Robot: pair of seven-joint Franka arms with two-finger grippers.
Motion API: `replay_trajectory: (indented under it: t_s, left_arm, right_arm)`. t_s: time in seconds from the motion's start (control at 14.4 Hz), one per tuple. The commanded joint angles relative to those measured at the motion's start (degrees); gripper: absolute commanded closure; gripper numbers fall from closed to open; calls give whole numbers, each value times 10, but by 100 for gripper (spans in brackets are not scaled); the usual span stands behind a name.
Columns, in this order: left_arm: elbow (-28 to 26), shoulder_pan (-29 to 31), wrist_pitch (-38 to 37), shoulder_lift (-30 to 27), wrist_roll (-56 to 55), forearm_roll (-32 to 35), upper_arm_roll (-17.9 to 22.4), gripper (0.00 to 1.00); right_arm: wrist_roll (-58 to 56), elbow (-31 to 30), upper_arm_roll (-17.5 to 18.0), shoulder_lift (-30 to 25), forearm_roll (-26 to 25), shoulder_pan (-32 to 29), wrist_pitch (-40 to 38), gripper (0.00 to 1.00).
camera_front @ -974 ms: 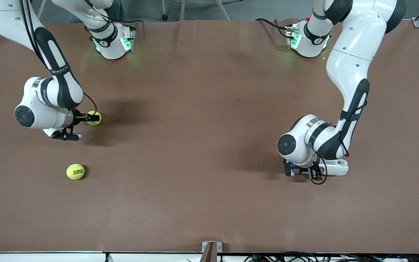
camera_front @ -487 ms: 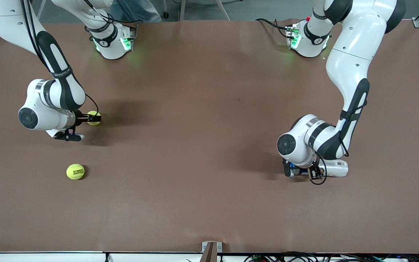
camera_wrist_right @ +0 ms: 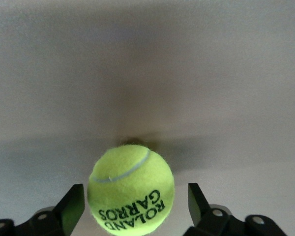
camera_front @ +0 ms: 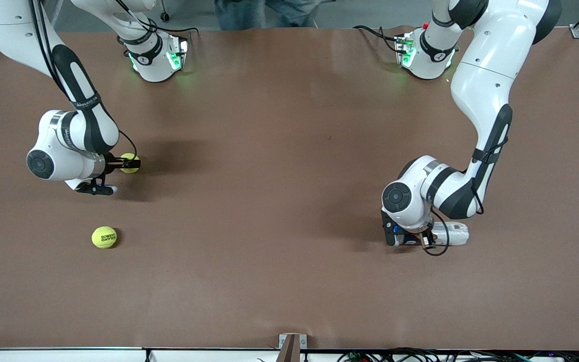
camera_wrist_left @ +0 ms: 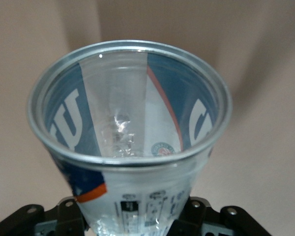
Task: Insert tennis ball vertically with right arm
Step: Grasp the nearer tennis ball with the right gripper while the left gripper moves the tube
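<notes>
At the left arm's end of the table, a clear ball can (camera_front: 450, 234) lying on its side is clamped by the left gripper (camera_front: 410, 236). At the right arm's end, a tennis ball (camera_wrist_right: 131, 191) on the table sits between the right gripper's (camera_wrist_right: 132, 209) parted, untouching fingers.

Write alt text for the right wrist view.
A yellow tennis ball printed ROLAND GARROS sits on the brown table between the right tool's two dark fingers, with a gap showing on each side of the ball.
</notes>
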Motion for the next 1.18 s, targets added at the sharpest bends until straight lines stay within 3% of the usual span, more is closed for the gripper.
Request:
replay_trajectory:
  t_s: [0.0,0.21,0.42,0.63,0.84,1.11]
  left_arm:
    - [4,4,0,-34,16,-66,-32,37]
    - [27,4,0,-55,24,-184,-52,38]
    - [60,4,5,-53,23,-233,-93,38]
    - [61,4,89,-49,23,-287,-127,36]
    - [61,-7,170,-35,23,-325,-138,36]
    - [39,-10,314,-3,21,-358,-181,36]
  right_arm:
    - [1,-6,-1,-3,5,2,2,9]
    - [1,-8,-1,-3,5,3,3,9]
    - [1,-9,-1,-1,5,3,3,10]
    - [1,-9,-1,0,5,2,2,15]
    - [1,-9,-1,0,5,3,1,32]
    - [2,-8,-1,5,5,3,0,55]
